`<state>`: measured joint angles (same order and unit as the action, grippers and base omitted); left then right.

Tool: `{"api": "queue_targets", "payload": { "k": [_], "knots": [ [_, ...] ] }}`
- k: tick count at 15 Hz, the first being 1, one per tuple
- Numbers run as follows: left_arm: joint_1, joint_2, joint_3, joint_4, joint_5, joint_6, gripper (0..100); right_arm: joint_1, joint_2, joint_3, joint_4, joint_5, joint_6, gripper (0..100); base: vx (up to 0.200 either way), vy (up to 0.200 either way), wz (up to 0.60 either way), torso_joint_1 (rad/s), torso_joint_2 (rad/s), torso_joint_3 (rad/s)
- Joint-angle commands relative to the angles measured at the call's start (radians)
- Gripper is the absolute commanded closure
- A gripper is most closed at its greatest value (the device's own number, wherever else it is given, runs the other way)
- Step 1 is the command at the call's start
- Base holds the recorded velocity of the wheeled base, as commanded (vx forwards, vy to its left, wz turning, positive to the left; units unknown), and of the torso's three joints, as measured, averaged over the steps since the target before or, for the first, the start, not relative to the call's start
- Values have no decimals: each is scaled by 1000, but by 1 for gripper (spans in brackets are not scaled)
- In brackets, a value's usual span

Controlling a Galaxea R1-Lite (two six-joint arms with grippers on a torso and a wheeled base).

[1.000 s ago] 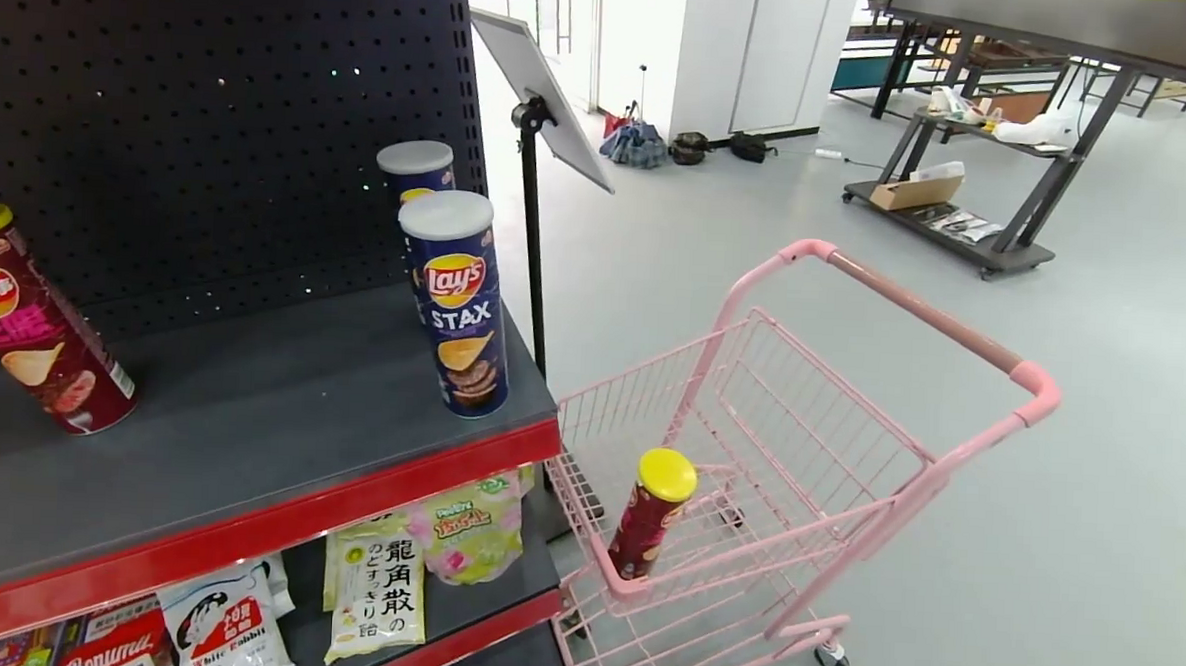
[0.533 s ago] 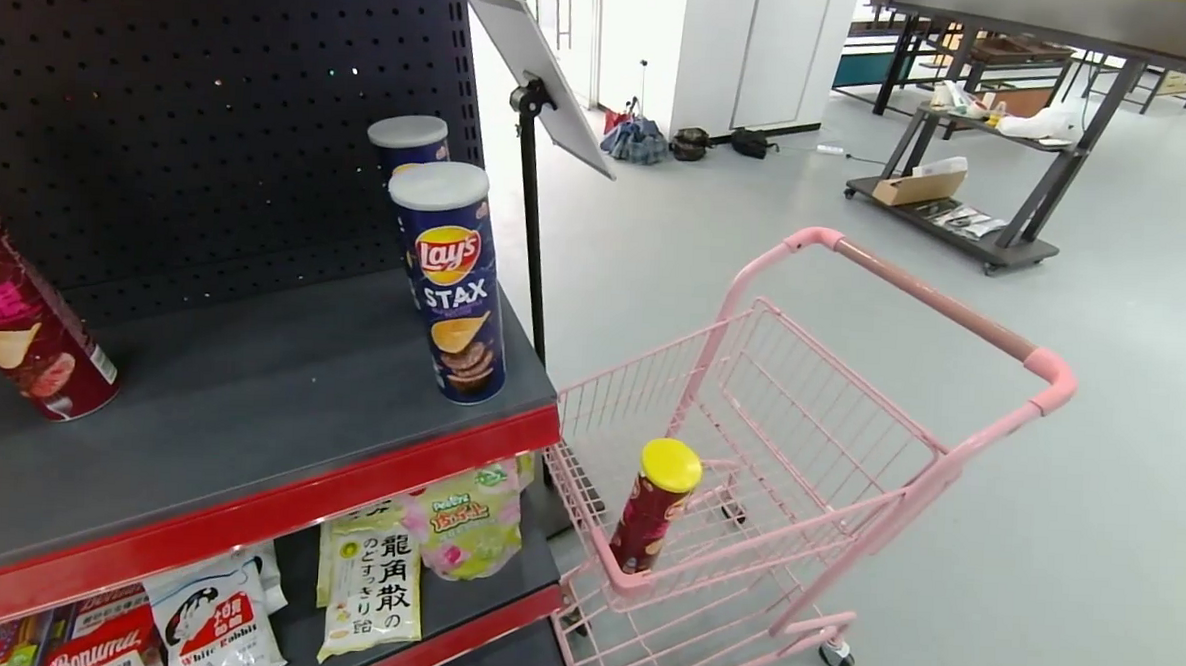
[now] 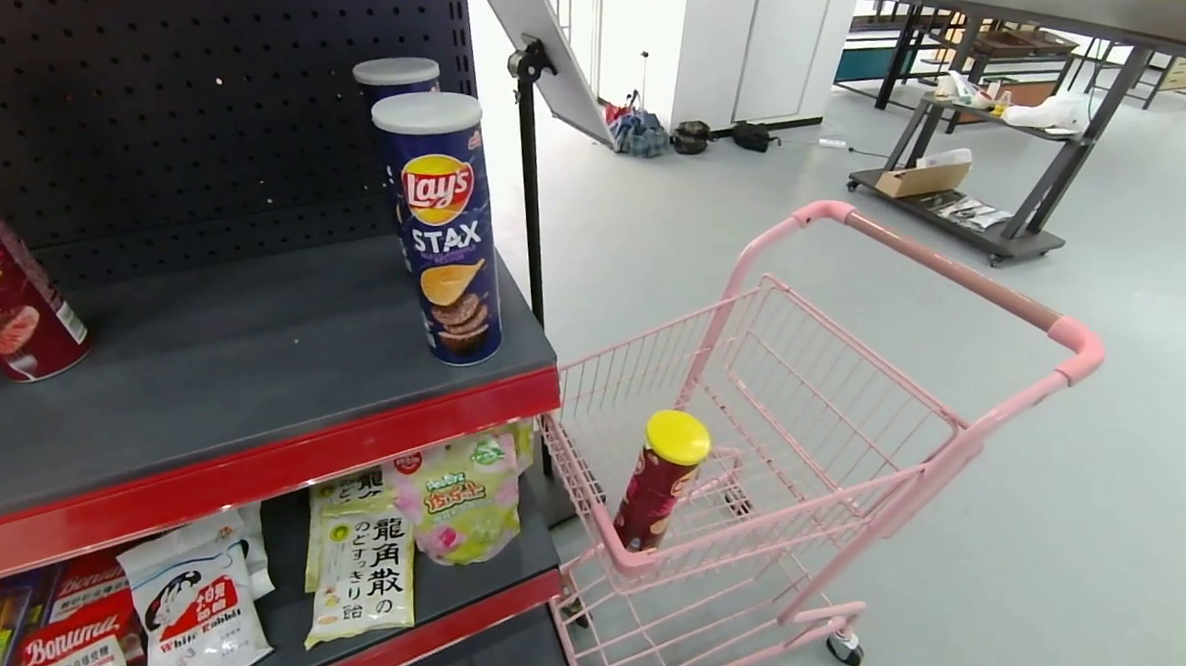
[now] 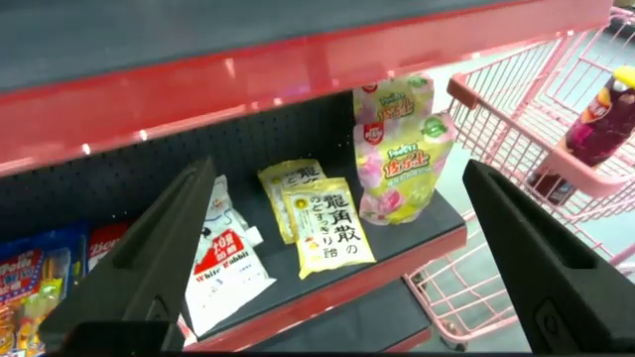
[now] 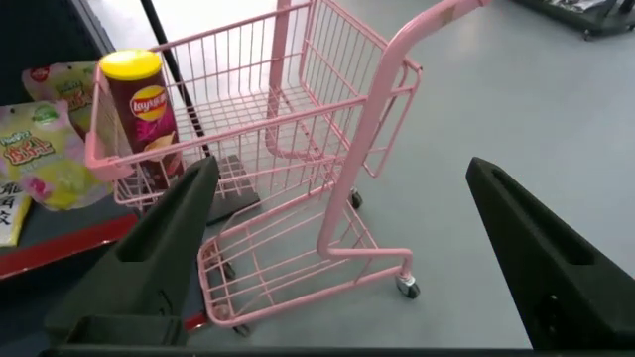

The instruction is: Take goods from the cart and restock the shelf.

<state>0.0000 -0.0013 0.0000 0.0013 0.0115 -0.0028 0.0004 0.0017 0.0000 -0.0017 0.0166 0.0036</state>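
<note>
Head view: we see one red can (image 3: 662,481) waiting in the cart (image 3: 1075,342), lower centre; blue cans (image 3: 442,226) stand on the shelf (image 3: 252,358), upper left. Left hand (image 4: 339,178) and right hand (image 5: 342,169) both released, empty. We judge the restocking unfinished.

A smooth grey floor (image 3: 944,549) runs back to a white panelled wall (image 3: 726,49), with a heap of bags (image 3: 640,135) lying at its foot. A thin black stand (image 3: 531,200) carries a tilted white board (image 3: 557,51). Farther off on the right stands a black-framed rack (image 3: 998,236) of 2 levels – a cardboard box (image 3: 923,177) sits on the lower one – under a dark table (image 3: 1068,8). The light is bright and even.
</note>
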Motion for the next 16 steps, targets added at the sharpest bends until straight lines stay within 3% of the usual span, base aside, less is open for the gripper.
{"api": "queue_targets", "payload": {
  "k": [1, 8, 11, 12, 13, 14, 16],
  "knots": [
    [0, 1, 0, 0, 1, 0, 0, 1, 0, 0, 0, 0, -1, 0, 0, 0, 0, -178, 530, 349],
    [0, 1, 0, 0, 1, 0, 0, 1, 0, 0, -1, 5, -4, 0, 0, 0, 0, -161, 532, 366],
    [0, 1, 0, 0, 1, 0, 0, 3, 29, 0, 0, 6, -10, 0, 0, 0, 0, -46, 170, 136],
    [0, 1, 0, 0, 1, 0, 0, 0, 24, -95, -9, 11, -5, 0, 0, 0, 0, -17, 51, 36],
    [0, 1, 0, 0, 1, 0, 0, 1, 201, -318, 12, 11, 16, 0, 0, 0, 0, 0, 0, 0],
    [0, 1, 0, 0, 1, 0, 0, 13, 521, -646, 57, 34, 165, 0, 0, 0, 0, 0, 0, 0],
    [0, 1, 0, 0, 1, 0, 0, 95, 704, -701, 32, 169, 128, 0, 0, 0, 0, 0, 0, 0]
  ]
}}
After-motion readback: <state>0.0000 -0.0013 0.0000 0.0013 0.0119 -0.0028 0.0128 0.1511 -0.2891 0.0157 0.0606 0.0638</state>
